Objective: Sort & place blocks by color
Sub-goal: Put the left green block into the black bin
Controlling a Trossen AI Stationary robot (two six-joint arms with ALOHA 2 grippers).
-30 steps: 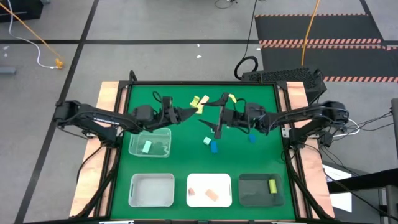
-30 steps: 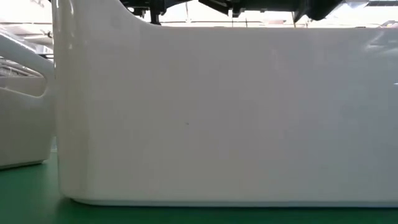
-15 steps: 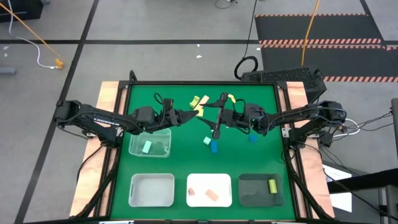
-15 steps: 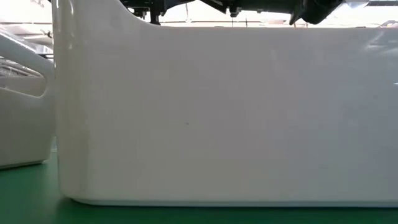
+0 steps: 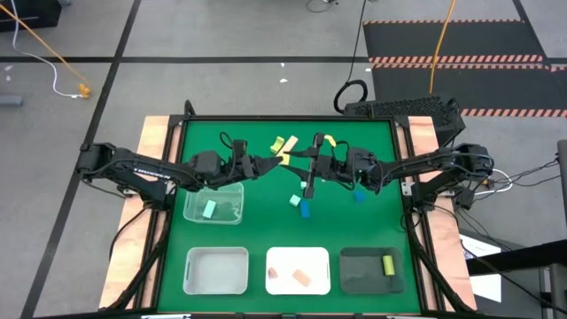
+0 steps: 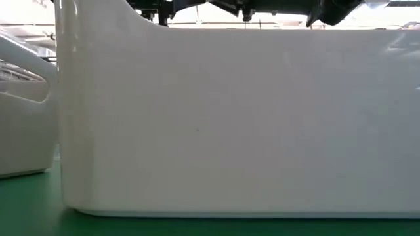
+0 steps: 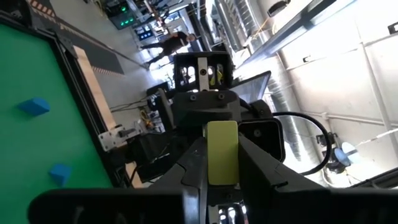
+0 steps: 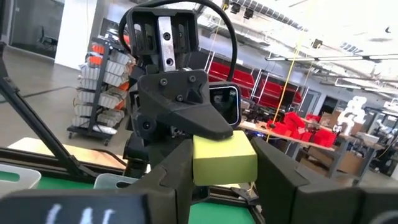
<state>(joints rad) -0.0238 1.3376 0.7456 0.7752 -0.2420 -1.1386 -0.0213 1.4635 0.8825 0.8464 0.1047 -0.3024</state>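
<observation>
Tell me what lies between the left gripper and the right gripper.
A yellow-green block, pinched by both the left gripper and the right gripper; both wrist views show it.

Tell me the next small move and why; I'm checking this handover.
Probably open the left gripper: it and the right gripper both pinch one yellow block in mid-air, so the right can carry it to the dark tray only once the left lets go.

Four trays sit on the green mat (image 5: pixel 266 213) — clear (image 5: pixel 232 209), two white (image 5: pixel 216 270), dark (image 5: pixel 359 271).

Most of the low view behind a white tray wall (image 6: pixel 230 124), blocks unseen there.
</observation>
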